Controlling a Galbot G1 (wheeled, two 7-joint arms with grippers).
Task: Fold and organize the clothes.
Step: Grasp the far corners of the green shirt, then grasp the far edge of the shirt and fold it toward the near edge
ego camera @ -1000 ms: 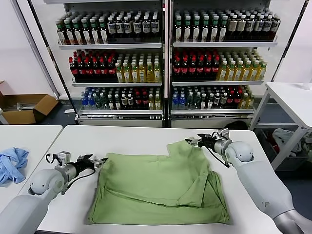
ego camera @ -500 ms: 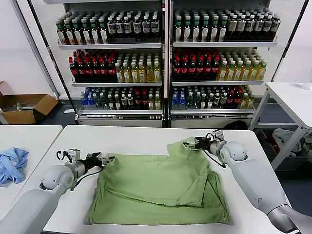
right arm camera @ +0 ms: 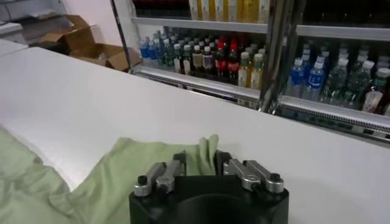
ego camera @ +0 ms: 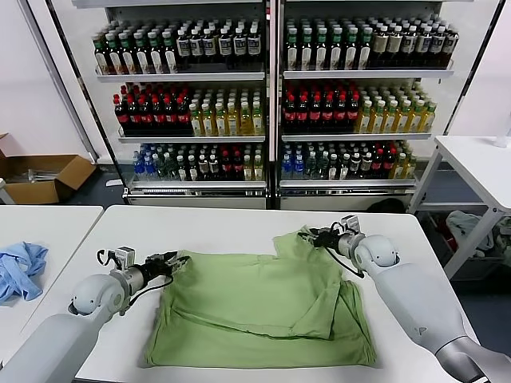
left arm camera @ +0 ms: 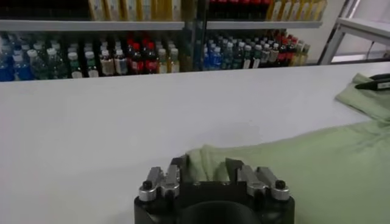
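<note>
Item: light green polo shirt, partly folded, lying mid-desk; its far corners are between the fingers of your left gripper and right gripper, each closing on fabric. Remaining, by my reading: the final folds and tidying. Room: bare desk beyond the shirt; blue cloth well apart on your left.

right hand closing on shirt, table

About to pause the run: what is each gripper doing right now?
Left gripper: closing on the shirt's far-left corner.
Right gripper: closing on the shirt's far-right corner.
</note>
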